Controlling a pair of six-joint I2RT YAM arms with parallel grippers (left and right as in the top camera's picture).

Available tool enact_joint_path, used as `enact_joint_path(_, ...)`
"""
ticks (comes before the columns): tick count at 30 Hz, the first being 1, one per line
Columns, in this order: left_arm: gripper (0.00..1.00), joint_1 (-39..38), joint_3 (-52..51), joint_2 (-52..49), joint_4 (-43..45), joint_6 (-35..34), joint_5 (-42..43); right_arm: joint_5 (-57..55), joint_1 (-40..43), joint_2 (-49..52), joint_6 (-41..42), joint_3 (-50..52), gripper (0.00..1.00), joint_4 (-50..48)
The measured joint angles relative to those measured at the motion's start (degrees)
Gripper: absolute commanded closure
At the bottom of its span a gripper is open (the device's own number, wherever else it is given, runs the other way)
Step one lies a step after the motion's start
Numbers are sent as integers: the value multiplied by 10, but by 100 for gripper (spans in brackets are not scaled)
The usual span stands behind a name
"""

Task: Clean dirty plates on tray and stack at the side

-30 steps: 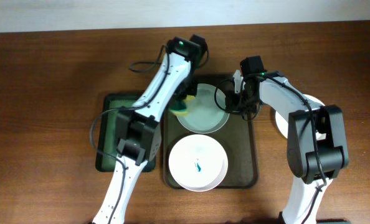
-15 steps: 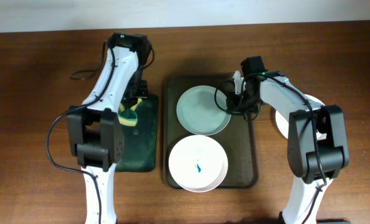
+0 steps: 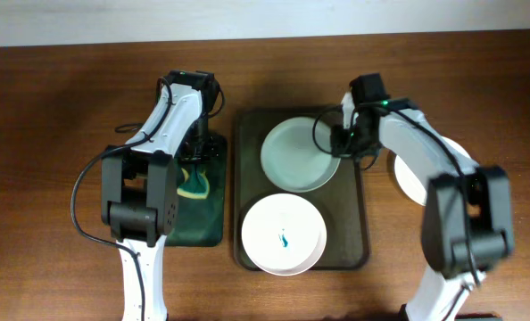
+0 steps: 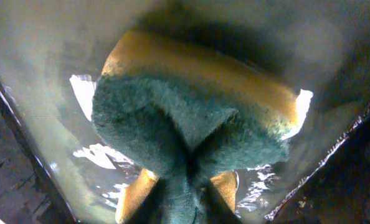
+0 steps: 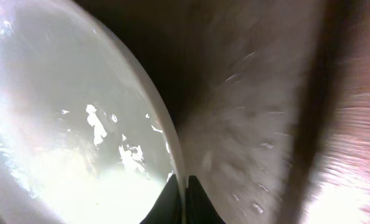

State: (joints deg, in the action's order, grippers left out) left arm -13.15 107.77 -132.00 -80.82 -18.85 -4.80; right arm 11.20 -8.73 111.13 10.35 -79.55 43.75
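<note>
Table: brown wooden tabletop [image 3: 60,134].
Under the left claw [image 3: 196,153]: small dark green rectangular tray [image 3: 207,218].
Under the right claw [image 3: 339,147]: large dark olive-brown rounded-corner tray [image 3: 345,207].
Right of the right claw: round white plate [image 3: 406,183], directly on the wood.

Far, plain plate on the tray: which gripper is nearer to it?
Right. The right gripper pinches the right rim of the far plate; the left gripper is off to its left, letting go of the sponge on the small green tray.

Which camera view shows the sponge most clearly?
The left wrist view: the sponge fills the frame, its yellow body and green scouring face folded together. The overhead view shows it only small, on the narrow green tray. The right wrist view does not show it.
</note>
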Motion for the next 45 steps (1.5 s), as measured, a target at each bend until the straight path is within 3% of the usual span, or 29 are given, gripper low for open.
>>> enact_joint_path(2,41,0,0,0,3,2,2,-71,-5,-97,2,0,96,24)
enact_joint_path(5,37,0,-1,9,-8,2,2,-128,-19,-155,2,-1,96,69)
enact_joint_path(6,11,0,-2,20,-9,2,2,-138,-23,-158,2,-1,96,82)
enact_joint_path(7,0,0,-6,55,-10,2,3,-156,-35,-163,2,0,96,118)
enact_joint_path(10,0,10,-7,184,4,4,3,-216,-86,-188,19,-1,96,213)
enact_joint_path(13,0,52,-5,285,5,4,3,-315,-186,-201,87,-1,96,282)
enact_joint_path(18,0,97,-5,299,-2,4,3,-497,-358,-201,180,-1,96,351)
enact_joint_path(22,0,97,-5,299,-1,4,4,-610,-453,-202,206,-1,96,373)
enact_joint_path(31,0,97,-5,299,-2,4,4,-746,-562,-202,214,-1,96,407)
enact_joint_path(45,0,97,-5,299,-2,4,4,-785,-566,-202,222,-1,96,409)
